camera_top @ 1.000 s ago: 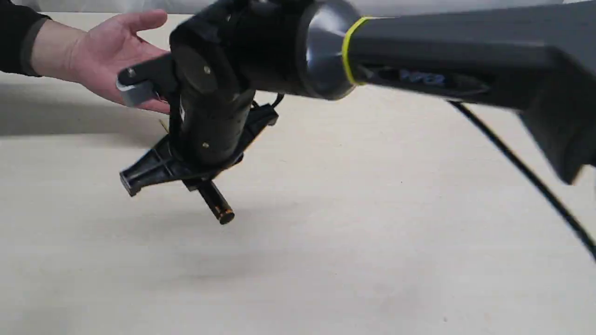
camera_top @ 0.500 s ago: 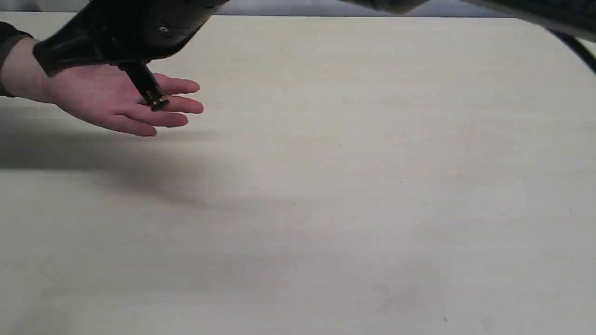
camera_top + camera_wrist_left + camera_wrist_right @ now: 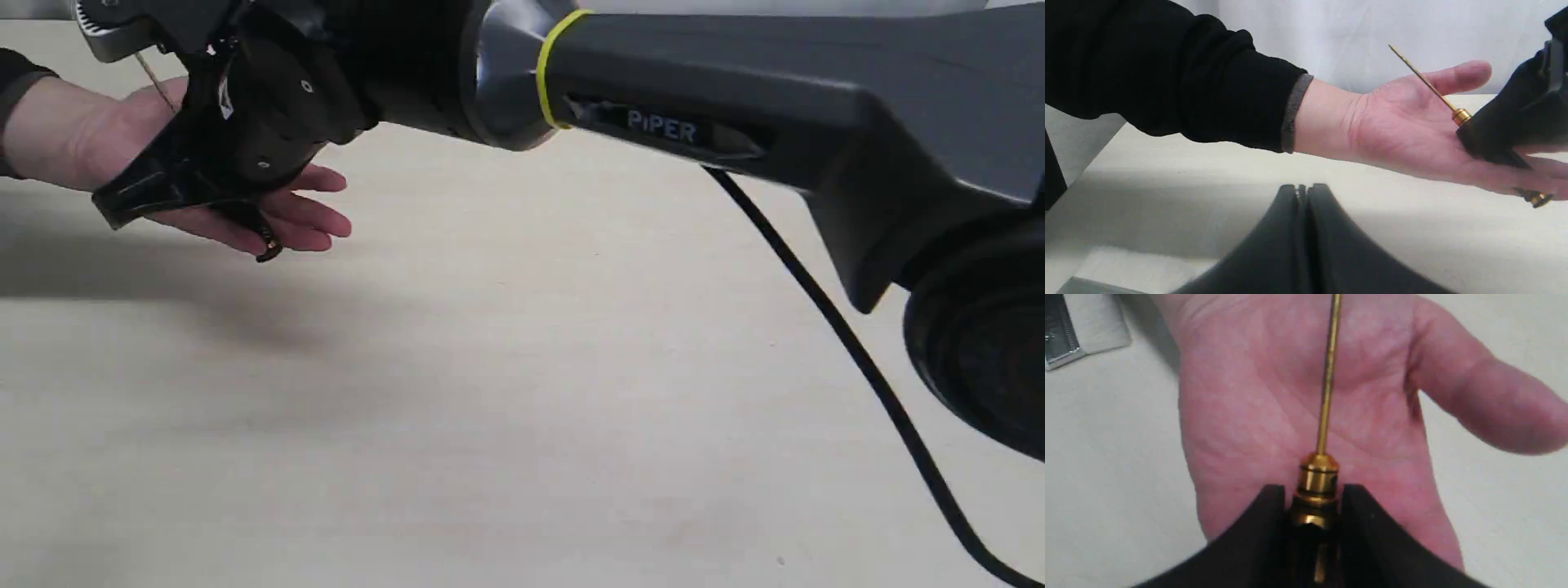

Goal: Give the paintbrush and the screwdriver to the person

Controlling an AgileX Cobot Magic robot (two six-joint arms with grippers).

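Above pale surface, at 10 o'clock in exterior view, find screwdriver clamped by handle in right gripper and lying across open palm of person; note left gripper closed, empty; judge handover in progress; next, release jaws and withdraw clear of shaft.

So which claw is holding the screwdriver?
The right gripper: its jaws clamp the screwdriver over the hand. The left gripper is shut on nothing.

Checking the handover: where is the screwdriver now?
The screwdriver is clamped in the right gripper, over the person's open hand at the left of the exterior view, its shaft slanting up above the palm.
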